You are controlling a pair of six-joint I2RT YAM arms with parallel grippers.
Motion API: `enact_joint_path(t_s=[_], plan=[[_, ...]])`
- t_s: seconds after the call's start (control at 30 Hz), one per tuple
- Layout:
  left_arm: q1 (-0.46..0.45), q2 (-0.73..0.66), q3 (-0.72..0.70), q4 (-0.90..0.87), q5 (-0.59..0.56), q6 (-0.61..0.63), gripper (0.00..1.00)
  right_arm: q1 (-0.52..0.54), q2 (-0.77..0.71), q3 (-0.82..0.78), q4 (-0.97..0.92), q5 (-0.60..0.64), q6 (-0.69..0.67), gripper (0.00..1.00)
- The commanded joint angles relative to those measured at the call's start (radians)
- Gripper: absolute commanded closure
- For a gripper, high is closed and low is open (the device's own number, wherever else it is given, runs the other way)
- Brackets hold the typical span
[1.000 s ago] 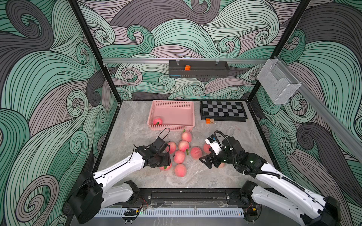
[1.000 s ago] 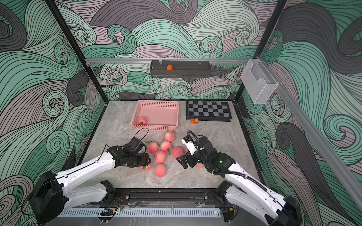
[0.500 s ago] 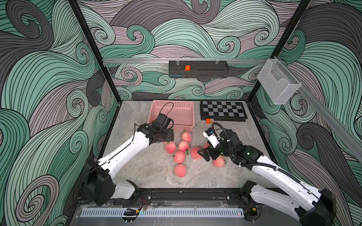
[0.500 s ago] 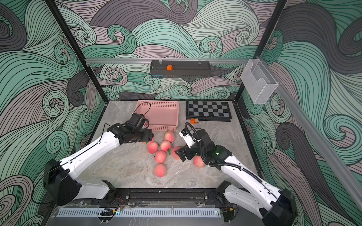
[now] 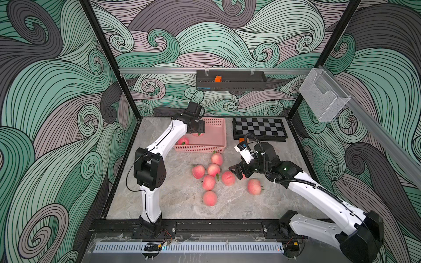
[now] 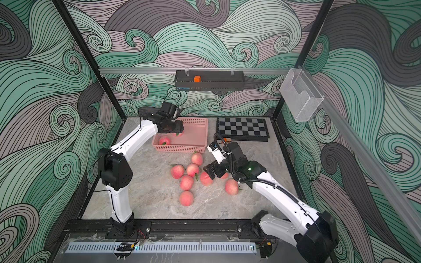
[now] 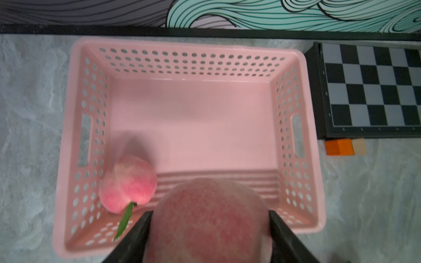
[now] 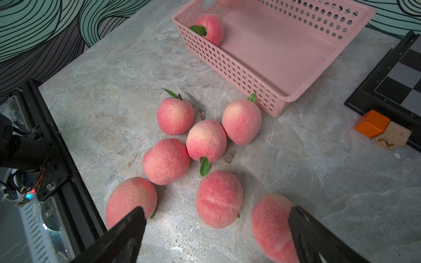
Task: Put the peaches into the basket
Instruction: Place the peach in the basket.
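Left wrist view says it all: left jaws are clamped on a peach (image 7: 209,218), hanging over the near end of the basket (image 7: 191,59), w/ one peach already inside (image 7: 127,186), tucked in a corner just beside it. Step in hand imo = the drop. To do it well: carry on a bit toward the bare middle of the floor so it doesn't land on the corner peach or clip the near wall. Go lower before letting go bc these are round and will prob roll, then open and lift straight up.

Right jaws stand wide, holding nothing, low over the loose peaches on the tabletop (image 5: 182,205). Right wrist view has a middle peach (image 8: 218,199) between them w/ neighbours close on both sides, so the jaws should go down into the gaps, not onto the neighbours. The bunch (image 5: 208,182) sits in front of the basket; a loner (image 5: 254,186) lies apart by the right arm.

Vs 1 s ago: left arm was down at the bunch, front-left side. Now it's up over the basket w/ fruit, and the bunch is one short there. Corner peach hasn't moved. Right arm has slid off the loner toward the bunch, jaws just as wide.
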Motion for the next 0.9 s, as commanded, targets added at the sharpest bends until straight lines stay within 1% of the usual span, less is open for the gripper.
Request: enact_joint_path(t_s=[0.0,0.1,0.2,0.3,0.43,0.63,0.77,0.87], plan=[[0.012,0.092,0.126,-0.043,-0.056,0.092,0.39,-0.01,0.019,0.032,-0.011,-0.002,-0.035,0.01],[0.016,0.179,0.23,-0.044,-0.088,0.127,0.39,-0.013,0.036,0.039,-0.01,0.012,-0.032,0.01],[0.032,0.269,0.351,-0.076,-0.092,0.14,0.39,-0.015,0.047,0.041,-0.011,0.023,-0.04,0.01],[0.052,0.33,0.414,-0.091,-0.086,0.144,0.39,-0.017,0.048,0.041,-0.011,0.038,-0.05,0.01],[0.069,0.346,0.391,-0.029,-0.093,0.167,0.39,-0.017,0.048,0.03,0.006,0.058,-0.052,0.01],[0.088,0.391,0.388,-0.016,-0.152,0.186,0.39,-0.017,0.056,0.029,0.007,0.061,-0.055,0.01],[0.09,0.396,0.351,0.011,-0.194,0.186,0.39,-0.017,0.056,0.026,0.008,0.073,-0.056,0.01],[0.093,0.397,0.323,0.042,-0.2,0.191,0.39,-0.018,0.065,0.029,0.01,0.072,-0.053,0.01]])
